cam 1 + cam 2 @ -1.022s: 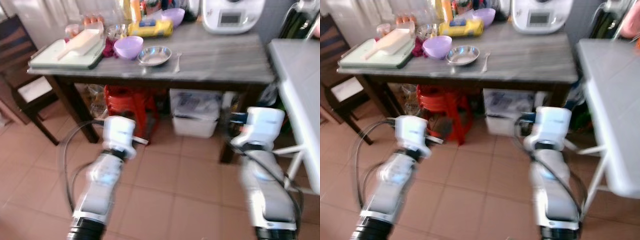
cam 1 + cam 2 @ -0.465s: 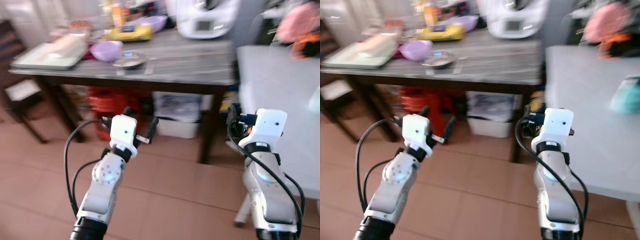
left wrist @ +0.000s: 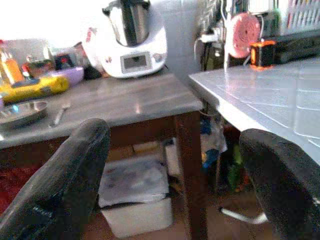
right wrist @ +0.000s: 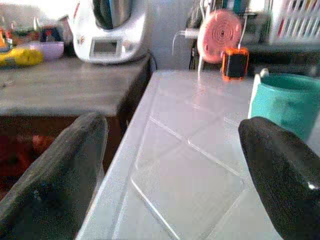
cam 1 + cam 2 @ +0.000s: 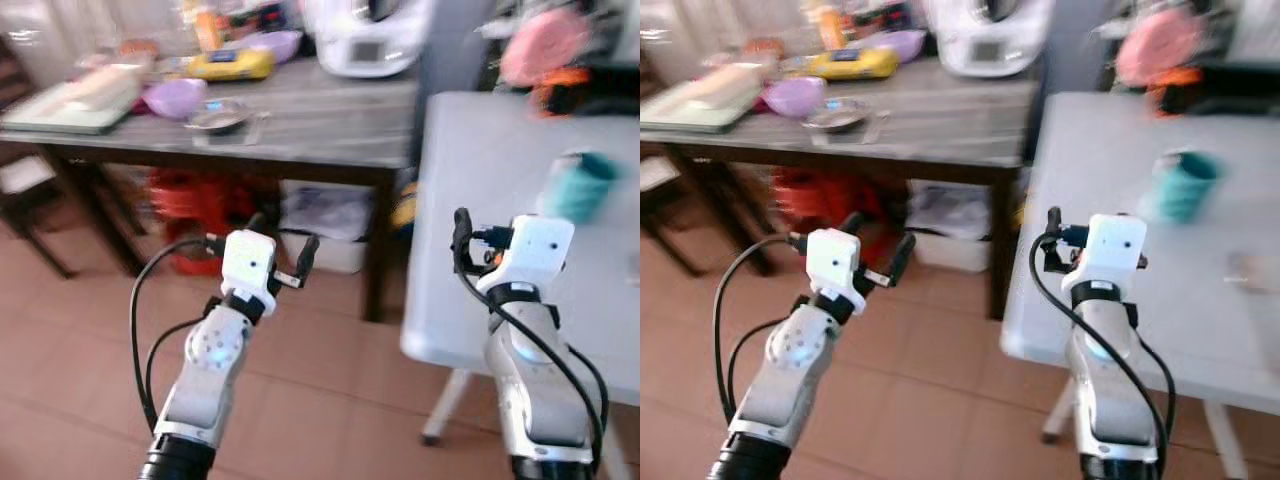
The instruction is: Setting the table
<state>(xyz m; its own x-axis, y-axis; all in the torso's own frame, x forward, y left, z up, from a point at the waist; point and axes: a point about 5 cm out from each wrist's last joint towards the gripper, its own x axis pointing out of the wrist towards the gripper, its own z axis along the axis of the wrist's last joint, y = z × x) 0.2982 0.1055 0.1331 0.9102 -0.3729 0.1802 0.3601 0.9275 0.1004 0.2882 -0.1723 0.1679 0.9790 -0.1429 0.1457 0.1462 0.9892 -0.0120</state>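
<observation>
Right wrist view: right gripper (image 4: 170, 165) spread above white table (image 4: 190, 150).

No text, brand, number or sign can be read in any of the views; the small grey display panel (image 3: 135, 62) on the front of the white kitchen machine (image 3: 131, 41), which stands at the back edge of the dark wooden table (image 3: 120, 107), is too blurred to give any figures. The long yellow packet (image 5: 219, 65) near the same back edge carries a dark patch that may be a label, but nothing on it is legible.
</observation>
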